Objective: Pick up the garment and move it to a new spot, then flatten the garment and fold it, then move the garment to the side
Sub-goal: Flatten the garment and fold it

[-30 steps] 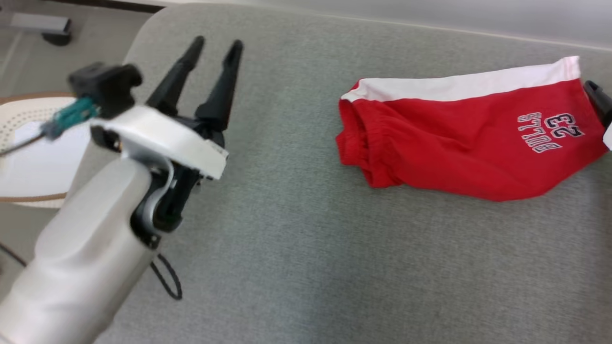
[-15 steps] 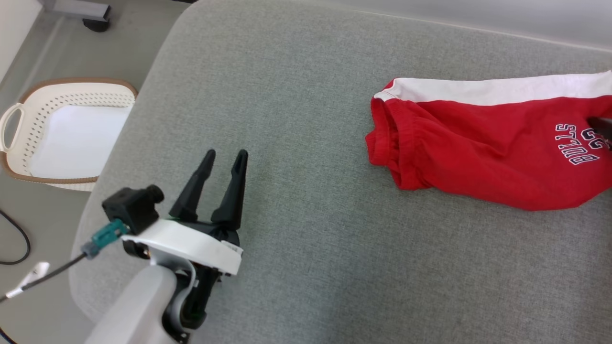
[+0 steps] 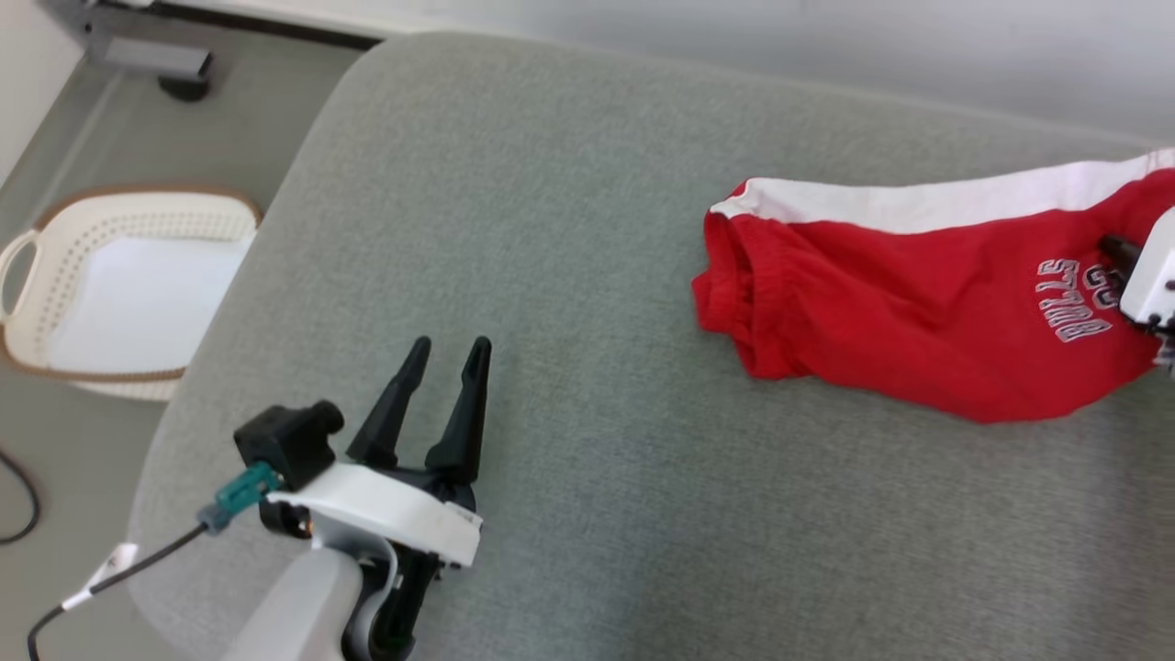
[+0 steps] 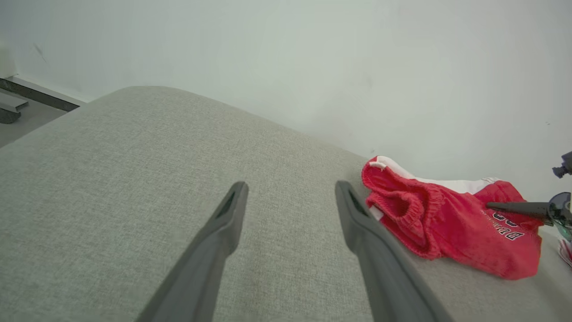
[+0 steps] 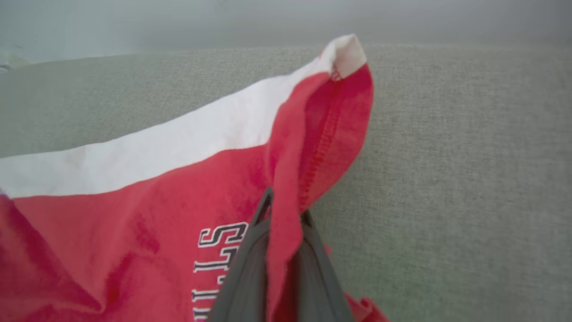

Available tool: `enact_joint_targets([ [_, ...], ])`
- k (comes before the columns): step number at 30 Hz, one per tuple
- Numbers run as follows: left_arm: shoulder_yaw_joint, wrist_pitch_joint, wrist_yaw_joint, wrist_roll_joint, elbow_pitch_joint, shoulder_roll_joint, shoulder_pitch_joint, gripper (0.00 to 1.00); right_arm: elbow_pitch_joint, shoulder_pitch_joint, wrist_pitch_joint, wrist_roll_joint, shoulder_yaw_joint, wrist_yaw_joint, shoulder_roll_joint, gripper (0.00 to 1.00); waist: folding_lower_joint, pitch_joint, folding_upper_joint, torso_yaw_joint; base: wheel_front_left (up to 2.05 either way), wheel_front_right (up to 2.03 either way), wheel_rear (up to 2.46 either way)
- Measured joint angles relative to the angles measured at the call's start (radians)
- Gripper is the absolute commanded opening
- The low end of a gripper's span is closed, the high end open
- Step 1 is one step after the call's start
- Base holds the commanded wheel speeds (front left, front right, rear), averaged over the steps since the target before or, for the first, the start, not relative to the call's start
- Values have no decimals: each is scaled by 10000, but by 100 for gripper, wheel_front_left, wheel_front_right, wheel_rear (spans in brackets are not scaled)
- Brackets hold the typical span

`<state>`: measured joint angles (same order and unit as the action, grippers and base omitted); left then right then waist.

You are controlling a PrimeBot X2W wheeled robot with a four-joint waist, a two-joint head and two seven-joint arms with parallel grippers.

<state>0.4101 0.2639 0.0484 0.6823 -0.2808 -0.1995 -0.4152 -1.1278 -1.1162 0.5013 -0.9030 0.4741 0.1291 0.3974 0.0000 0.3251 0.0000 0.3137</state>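
Grey woven fabric covers the wide cushion (image 3: 587, 275) that takes up most of our head view. Red shorts (image 3: 900, 321) with a white side band lie on its far right part, waistband (image 3: 734, 285) toward the middle and leg end toward our right arm. On the floor (image 3: 55, 441) off the cushion's left edge sits a cream basket (image 3: 138, 195) with a brown rim. Our head has turned over the last second, so the basket sits differently in the picture, but the basket itself has not moved.

Our left gripper (image 3: 450, 347) hovers over the near left part of the cushion. Its fingers are spread and hold nothing, and it is well apart from the shorts.

The real change is at our right gripper (image 5: 286, 208). A second ago its fingers stood apart at the leg end of the shorts. Now they have closed on a fold of red cloth just beside the hem (image 5: 321, 152). In the right wrist view that fold is pinched up into a ridge between the two dark fingers.

We judge that the first step now has its grip, so the shorts can be lifted and carried to a new spot. Most of the cloth rests on the cushion, so the carry has not begun. With one thin pinch near the edge, the cloth may slip as it rises.
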Motion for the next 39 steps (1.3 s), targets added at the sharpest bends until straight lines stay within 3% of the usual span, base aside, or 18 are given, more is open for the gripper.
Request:
enact_joint_targets([
  [10, -215, 0, -25, -341, -355, 134, 772, 100, 1254, 1606, -725, -713, 2, 12, 355, 0, 0, -1014, 0, -1076, 0, 0, 0],
  [18, -194, 0, -35, -322, -428, 276, 1140, 100, 1825, 1953, -934, -857, 33, 12, 560, 0, -1, -1648, 0, -1793, 0, 0, 0],
  [26, -198, 0, 128, -234, -679, 650, 1165, 100, 1941, 1140, -439, -359, 520, 12, -69, 0, 0, -1662, 0, -1302, 0, 0, 0],
  [37, -351, 2, 393, -226, -1108, 1081, 1163, 100, -543, -204, 809, 477, 813, 12, -1505, 0, 0, -1481, 0, -203, 0, 0, 0],
  [38, -382, 2, 399, -228, -1139, 1118, 1163, 100, -694, -298, 779, 554, 849, 12, -1593, 16, 1, -1471, 0, -151, 0, 0, 0],
  [39, -408, 2, 422, -244, -1177, 1143, 1163, 100, -803, -360, 727, 621, 872, 12, -1722, 50, 0, -1463, 0, -116, 0, 0, 0],
])
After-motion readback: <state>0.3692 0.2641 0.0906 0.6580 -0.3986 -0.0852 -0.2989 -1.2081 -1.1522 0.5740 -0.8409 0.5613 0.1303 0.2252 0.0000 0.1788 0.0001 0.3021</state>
